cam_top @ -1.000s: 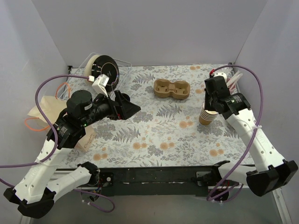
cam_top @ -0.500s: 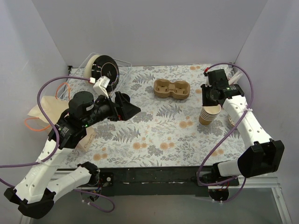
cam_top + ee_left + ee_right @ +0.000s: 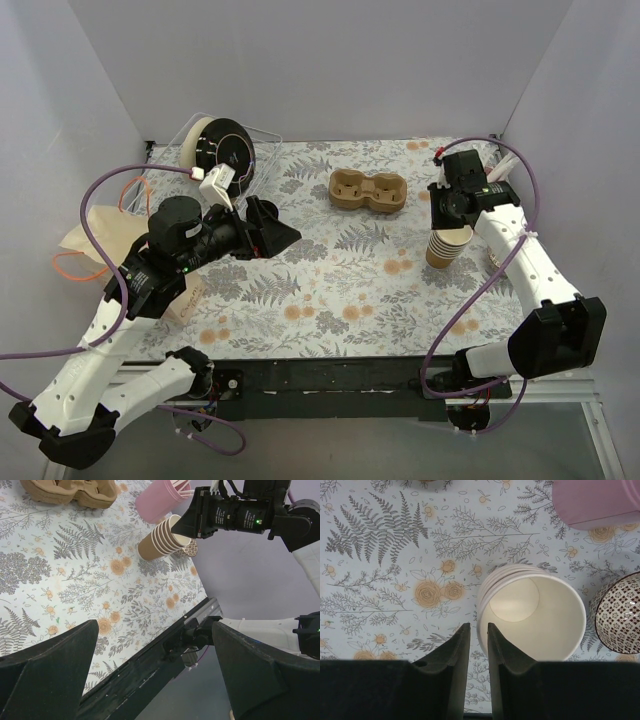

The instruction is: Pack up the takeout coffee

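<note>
No kraft cup with a black lid shows in any view. A stack of open, lidless kraft paper cups (image 3: 446, 250) stands at the right; it also shows in the left wrist view (image 3: 159, 542) and the right wrist view (image 3: 535, 612). My right gripper (image 3: 446, 226) (image 3: 478, 626) is at the stack's top. Its jaws are almost together on the top cup's near rim, one finger inside and one outside. My left gripper (image 3: 285, 236) (image 3: 155, 625) is wide open and empty, held above the table's left-middle. A moulded brown cup carrier (image 3: 368, 190) (image 3: 70, 492) lies at the far centre.
A pink cup of straws (image 3: 597, 502) (image 3: 157, 502) stands behind the stack. A patterned bowl (image 3: 620, 612) sits to its right. A wire rack with black round lids (image 3: 220, 148) is at the far left. A brown paper bag (image 3: 95, 235) lies at the left edge.
My right arm has turned a little, and its gripper has come down to the cup stack. The left arm and the cups have not moved.
</note>
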